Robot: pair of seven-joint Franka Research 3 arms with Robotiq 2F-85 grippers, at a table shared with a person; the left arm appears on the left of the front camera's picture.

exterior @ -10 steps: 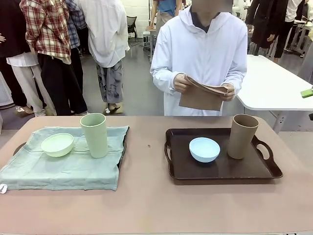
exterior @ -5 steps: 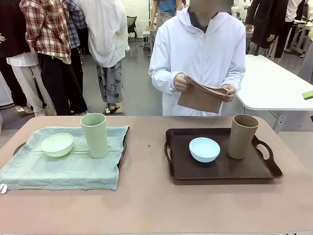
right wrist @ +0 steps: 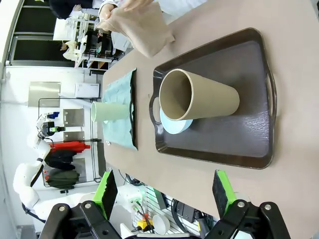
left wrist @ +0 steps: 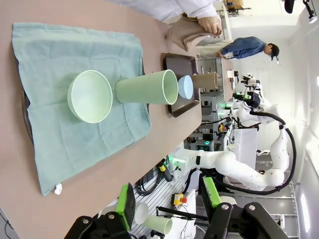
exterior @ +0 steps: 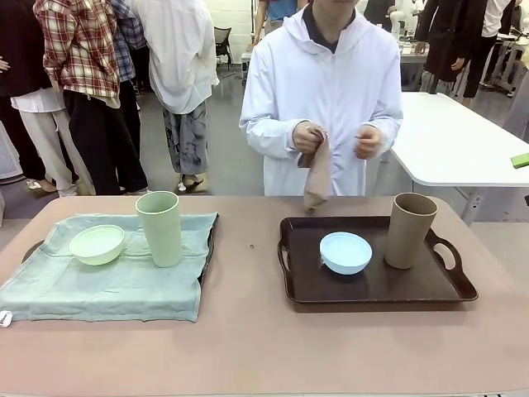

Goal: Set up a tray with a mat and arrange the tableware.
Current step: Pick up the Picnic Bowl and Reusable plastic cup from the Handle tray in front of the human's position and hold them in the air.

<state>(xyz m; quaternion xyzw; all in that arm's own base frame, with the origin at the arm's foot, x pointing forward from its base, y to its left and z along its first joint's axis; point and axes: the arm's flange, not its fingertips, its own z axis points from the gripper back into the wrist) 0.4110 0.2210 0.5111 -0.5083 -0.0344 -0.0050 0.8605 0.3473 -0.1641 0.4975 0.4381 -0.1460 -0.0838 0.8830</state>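
On the left, a green mat (exterior: 116, 281) covers a tray and carries a pale green bowl (exterior: 97, 244) and a tall pale green cup (exterior: 159, 227). The dark brown tray (exterior: 413, 289) on the right has no mat; a light blue bowl (exterior: 345, 252) and a tall tan-brown cup (exterior: 411, 230) stand on it. A person at the far side holds a tan mat (exterior: 316, 178) hanging from one hand above the table's far edge. My left gripper (left wrist: 168, 204) is open, well back from the green bowl (left wrist: 89, 96). The right gripper (right wrist: 164, 191) is open too, back from the tan cup (right wrist: 199, 102).
The strip of table (exterior: 248, 273) between the two trays is bare. Other people stand behind on the left, and a white table (exterior: 463, 141) stands at the back right. Another robot arm (left wrist: 239, 167) shows far off in the left wrist view.
The person has let go of the folded tan mat with one hand; it now hangs down from the other hand, lower and nearer the table. The tableware has not moved.
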